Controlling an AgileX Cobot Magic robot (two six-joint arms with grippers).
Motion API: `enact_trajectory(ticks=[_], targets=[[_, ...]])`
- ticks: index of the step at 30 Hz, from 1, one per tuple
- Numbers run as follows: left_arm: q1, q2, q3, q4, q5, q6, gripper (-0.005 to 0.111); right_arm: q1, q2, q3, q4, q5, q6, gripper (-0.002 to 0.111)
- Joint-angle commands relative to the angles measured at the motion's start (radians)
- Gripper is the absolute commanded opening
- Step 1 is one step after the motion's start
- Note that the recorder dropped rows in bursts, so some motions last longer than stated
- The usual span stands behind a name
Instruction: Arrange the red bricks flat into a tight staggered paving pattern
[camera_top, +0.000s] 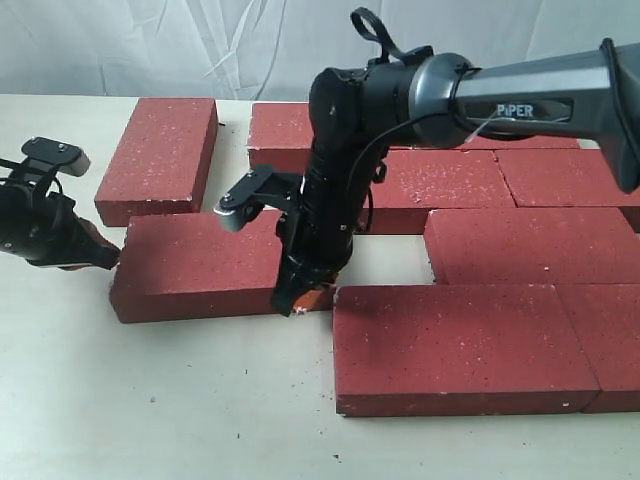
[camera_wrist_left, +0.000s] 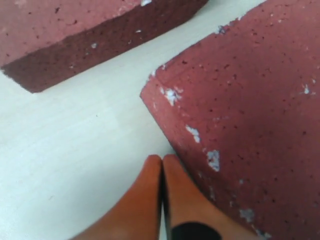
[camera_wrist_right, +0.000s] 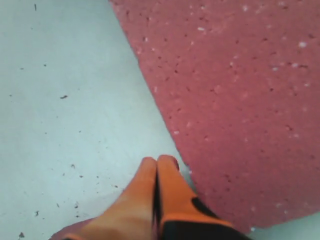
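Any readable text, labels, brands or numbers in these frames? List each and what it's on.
"PiPER": white lettering on a dark panel on the grey link of the right arm, exterior view.
Nothing else is readable. The red bricks carry only white flecks and chips, no markings, and neither wrist view shows any text.

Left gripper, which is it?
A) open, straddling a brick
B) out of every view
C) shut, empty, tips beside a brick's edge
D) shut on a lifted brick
C: in the left wrist view the left gripper has its orange fingers pressed together with nothing between them, tips next to the side of a red brick lying flat on the table.
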Motion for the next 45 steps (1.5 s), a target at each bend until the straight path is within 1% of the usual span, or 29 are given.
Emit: enact_trajectory(ticks=[1, 4, 7, 11, 16, 22, 25, 34, 36, 39, 45], targets=[[-0.002, -0.001, -0.009, -0.049, 0.056, 0.005, 0.000, -0.014, -0.074, 0.006, -0.076, 0.016, 0.006, -0.001], [-0.002, 0.018, -0.009, -0.077, 0.101, 0.027, 0.000, -0.059, -0.120, 0.006, -0.115, 0.001, 0.056, -0.001], [-0.002, 0.060, -0.009, -0.188, 0.165, 0.146, 0.000, -0.135, -0.156, 0.006, -0.107, -0.009, 0.104, -0.001], [-0.002, 0.064, -0.009, -0.201, 0.174, 0.168, 0.000, -0.178, -0.160, 0.006, -0.100, -0.024, 0.110, -0.001], [-0.002, 0.062, -0.009, -0.177, 0.166, 0.166, 0.000, -0.182, -0.156, 0.040, -0.076, -0.093, 0.100, -0.001], [-0.002, 0.045, -0.009, -0.153, 0.034, 0.157, 0.000, -0.180, -0.072, 0.043, -0.116, -0.312, 0.094, -0.001], [-0.002, 0.034, -0.009, -0.151, 0.019, 0.157, 0.000, -0.183, -0.012, 0.017, -0.159, -0.357, 0.100, -0.001], [-0.002, 0.027, -0.009, -0.145, 0.035, 0.157, 0.000, -0.190, 0.026, -0.006, -0.143, -0.361, 0.105, -0.001], [-0.002, 0.027, -0.009, -0.140, 0.035, 0.157, 0.000, -0.190, 0.026, -0.006, -0.111, -0.332, 0.105, -0.001], [-0.002, 0.027, -0.009, -0.138, 0.035, 0.157, 0.000, -0.190, 0.024, -0.006, -0.111, -0.274, 0.105, -0.001], [-0.002, 0.027, -0.009, -0.133, 0.031, 0.157, 0.000, -0.190, -0.020, -0.006, -0.104, -0.266, 0.112, -0.001]])
